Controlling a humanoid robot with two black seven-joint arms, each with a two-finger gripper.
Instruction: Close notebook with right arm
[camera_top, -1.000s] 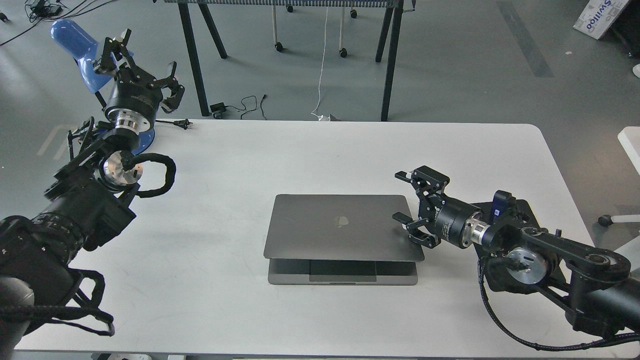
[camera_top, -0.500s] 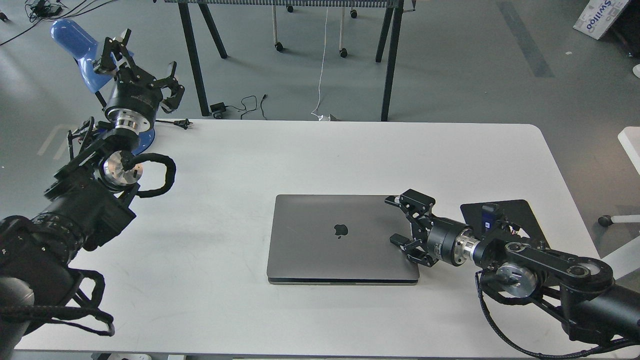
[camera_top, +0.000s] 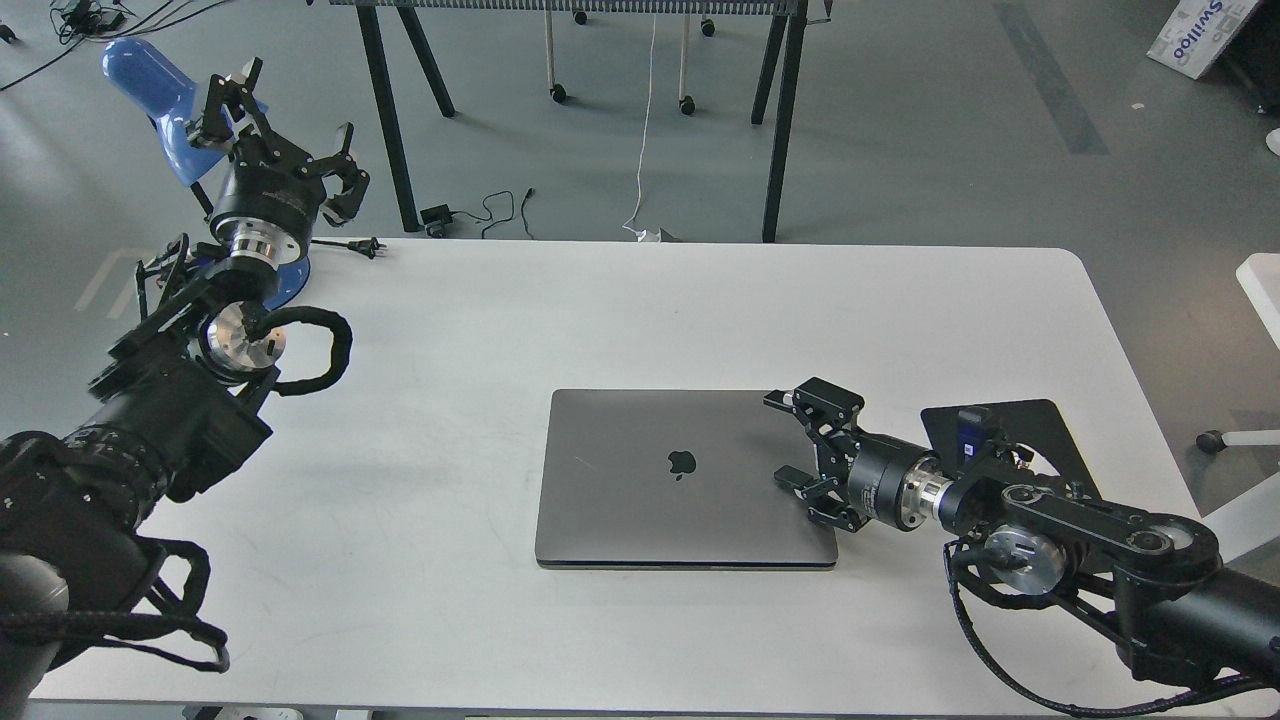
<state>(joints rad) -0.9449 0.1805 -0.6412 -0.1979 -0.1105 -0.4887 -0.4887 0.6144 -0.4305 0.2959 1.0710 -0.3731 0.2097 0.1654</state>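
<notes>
The notebook is seen lying flat, lid down, at the table's centre. At its 3 o'clock edge the right gripper is spread wide, holding nothing. Pressure should be released gently and straight upward.

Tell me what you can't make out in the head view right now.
- Whether the right gripper actually touches the laptop lid: seen from above, contact is unclear.
- The laptop's keys and screen: covered by the lid.
- Most of the black mousepad: the right arm lies over it.
</notes>
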